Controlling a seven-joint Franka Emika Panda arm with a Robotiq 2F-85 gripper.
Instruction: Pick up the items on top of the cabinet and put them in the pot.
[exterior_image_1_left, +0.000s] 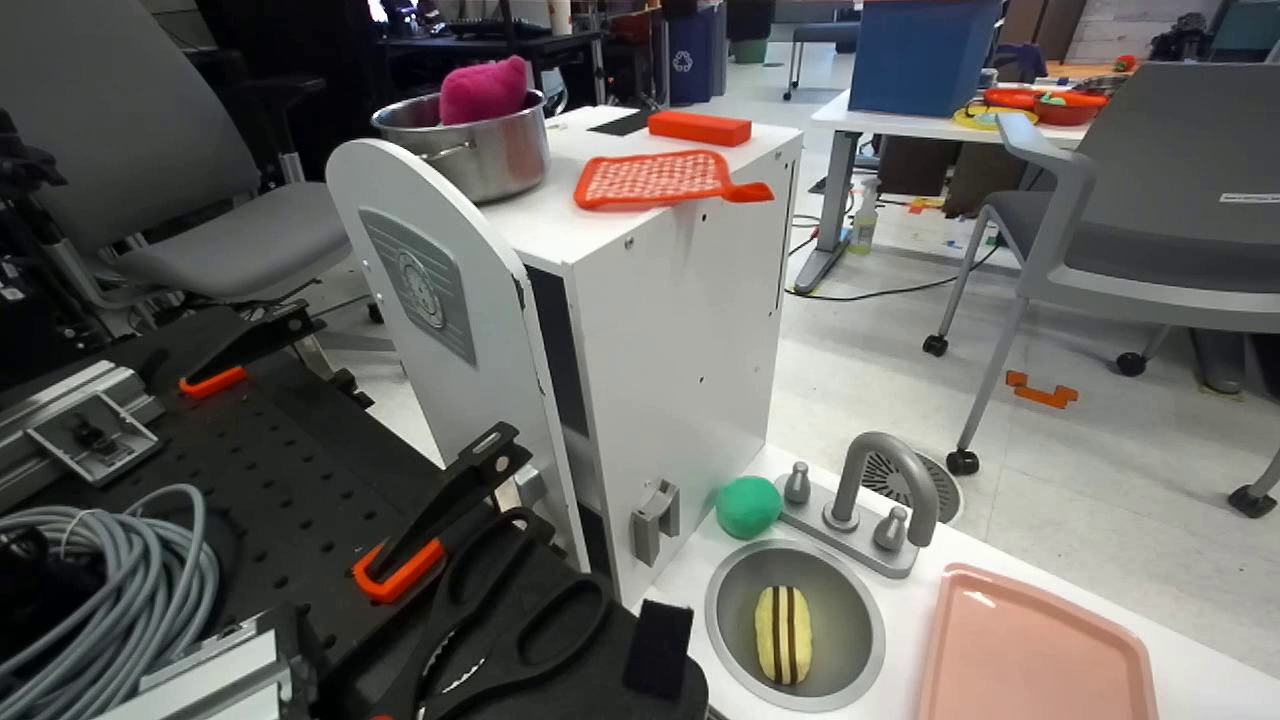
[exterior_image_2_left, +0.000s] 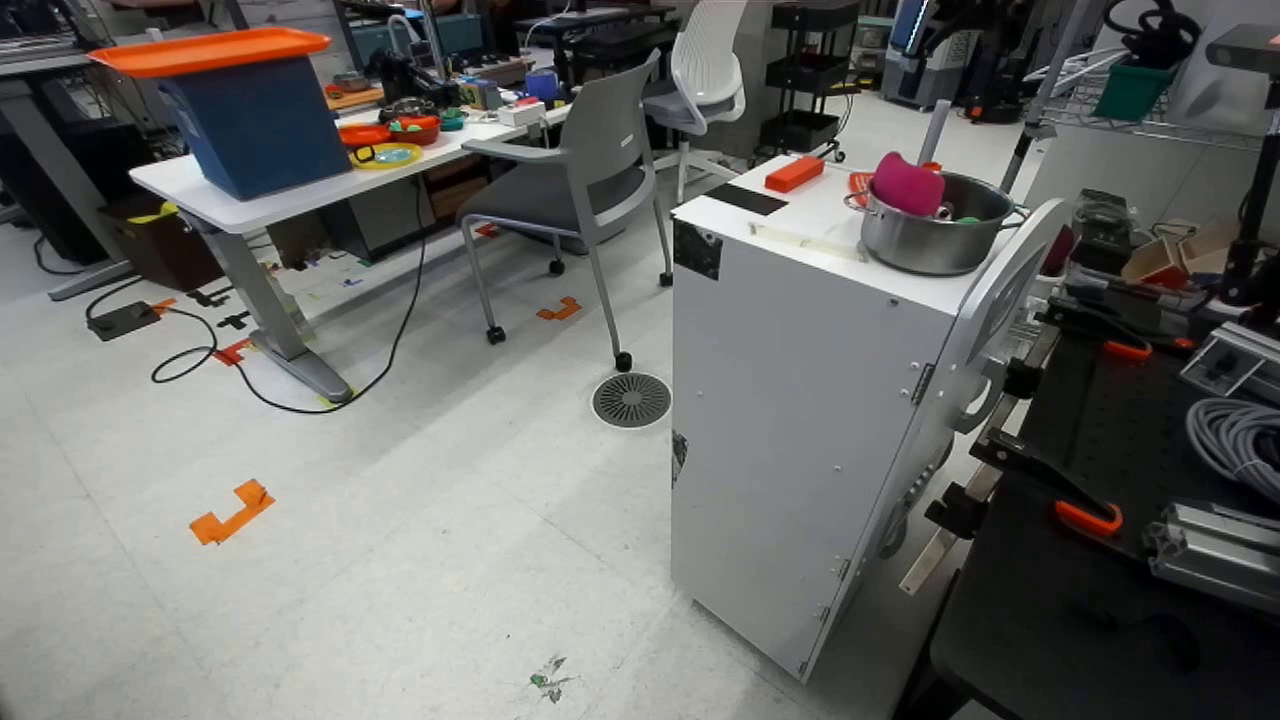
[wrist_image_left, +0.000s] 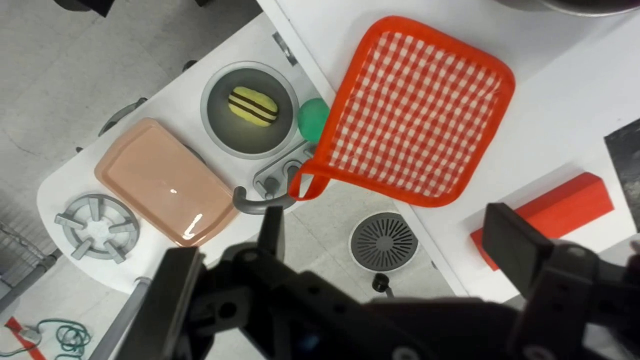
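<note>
A white cabinet (exterior_image_1_left: 665, 300) (exterior_image_2_left: 790, 400) carries a steel pot (exterior_image_1_left: 490, 155) (exterior_image_2_left: 930, 243) with a pink plush item (exterior_image_1_left: 483, 90) (exterior_image_2_left: 908, 184) sticking out of it. A bit of something green shows inside the pot in an exterior view. A red-checked pot holder (exterior_image_1_left: 655, 178) (wrist_image_left: 415, 112) lies flat on top, its loop hanging past the edge. A red block (exterior_image_1_left: 700, 128) (exterior_image_2_left: 794, 173) (wrist_image_left: 565, 207) lies beside it. In the wrist view my gripper (wrist_image_left: 383, 212) is open and empty, above the cabinet edge, the right finger overlapping the block. One exterior view does not show the gripper.
Below the cabinet top are a sink (exterior_image_1_left: 730, 640) (wrist_image_left: 215, 130) holding a yellow striped item (exterior_image_1_left: 783, 635), a green ball (exterior_image_1_left: 748, 507), a grey faucet (exterior_image_1_left: 890, 450) and a pink tray (exterior_image_1_left: 1040, 650). A black table (exterior_image_1_left: 290, 480) with clamps and scissors stands beside the cabinet.
</note>
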